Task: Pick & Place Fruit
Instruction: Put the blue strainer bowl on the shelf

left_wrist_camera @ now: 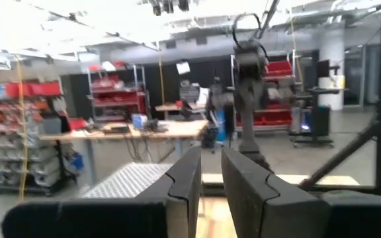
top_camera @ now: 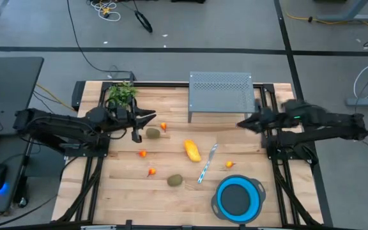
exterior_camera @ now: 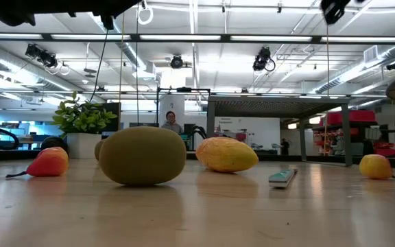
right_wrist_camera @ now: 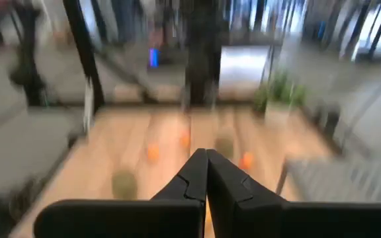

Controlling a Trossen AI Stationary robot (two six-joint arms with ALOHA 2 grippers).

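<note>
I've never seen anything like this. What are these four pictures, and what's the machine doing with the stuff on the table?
Two robot arms work at a wooden table. One picture looks straight down, one looks level across the tabletop, and two come from cameras on the arms' wrists. The left tool hovers near the plant, fingers slightly apart, holding nothing. The right tool moves quickly beside the grey metal stand, shut and empty. On the table lie a yellow-orange fruit, two kiwis, small orange bits, a utensil and a blue bowl.

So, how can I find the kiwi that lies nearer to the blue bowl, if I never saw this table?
Start from the blue bowl at the wooden table's front right corner. Look left from it, past the silver utensil: the olive-brown kiwi lies there alone. The other kiwi sits farther back, beside the left hand.
</note>
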